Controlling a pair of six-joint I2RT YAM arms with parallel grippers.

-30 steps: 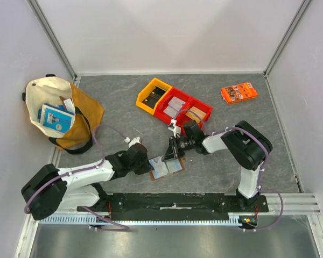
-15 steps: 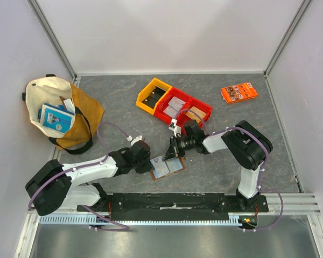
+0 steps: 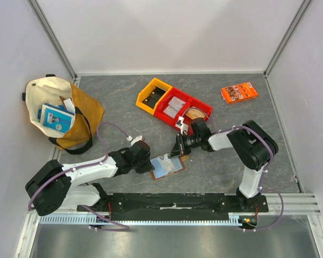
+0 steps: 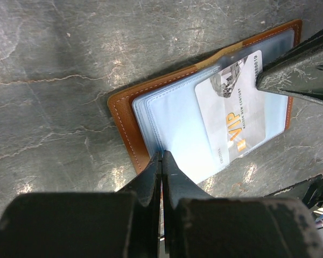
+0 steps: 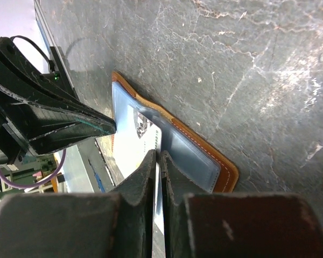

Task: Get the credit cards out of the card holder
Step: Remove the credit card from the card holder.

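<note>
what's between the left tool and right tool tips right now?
The white VIP card, lying on the open card holder's pale sleeves, fills the stretch from left tool to right tool; the left wrist view shows it.

The card holder [image 3: 164,167] lies open and flat in front of me, at six o'clock from the table's middle, with a brown leather rim and pale blue-grey sleeves facing up. A white, gold-lettered credit card [image 4: 232,115] slants toward eleven o'clock in my left wrist view, seemingly half out of its sleeve.
</note>
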